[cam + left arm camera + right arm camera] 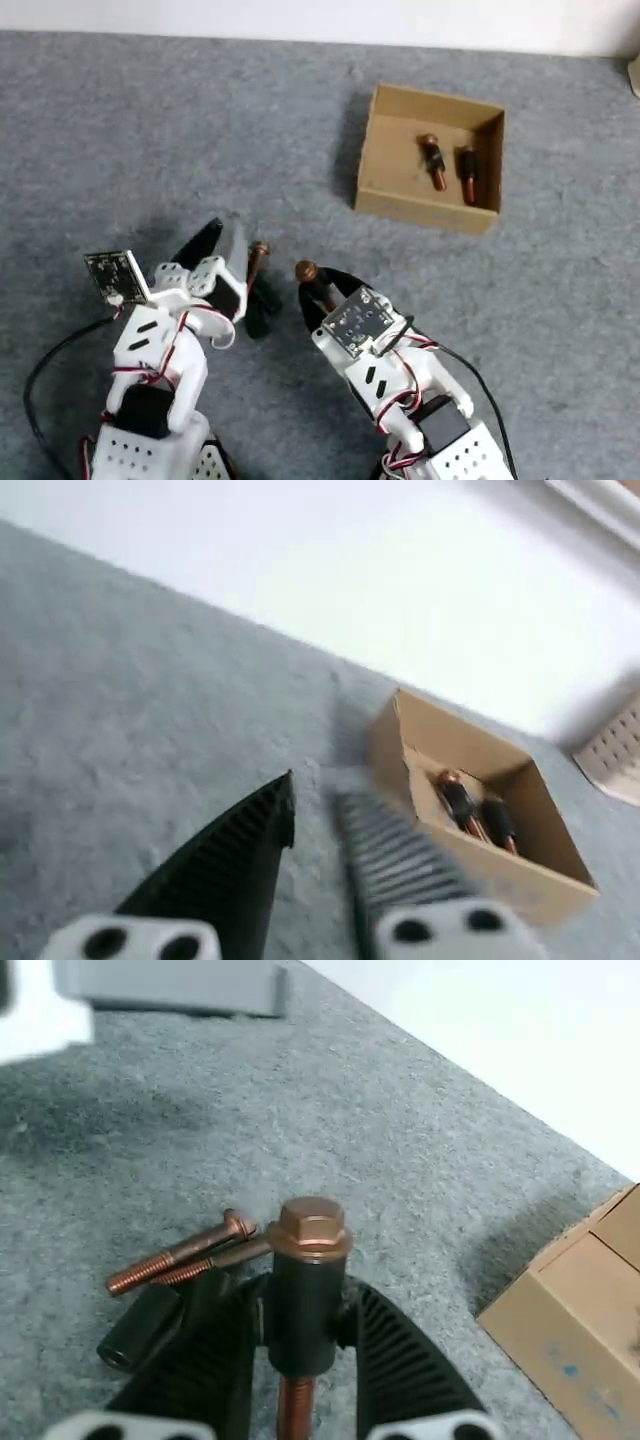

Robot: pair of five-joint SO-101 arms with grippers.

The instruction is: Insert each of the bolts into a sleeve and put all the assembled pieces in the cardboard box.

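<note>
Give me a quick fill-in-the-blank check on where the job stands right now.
1. The cardboard box holds ___ assembled pieces.
2. The right gripper is shut on a sleeve with a ___ through it.
3. The left gripper is ___, holding nothing.
Missing words: two; bolt; open.

Grey, felt-like mat [150, 130] spread over the whole table right out to every edge, bordered along the far edge by a plain white wall [300, 15], with a pale perforated basket-like thing [614, 748] just beyond the far right corner.
</note>
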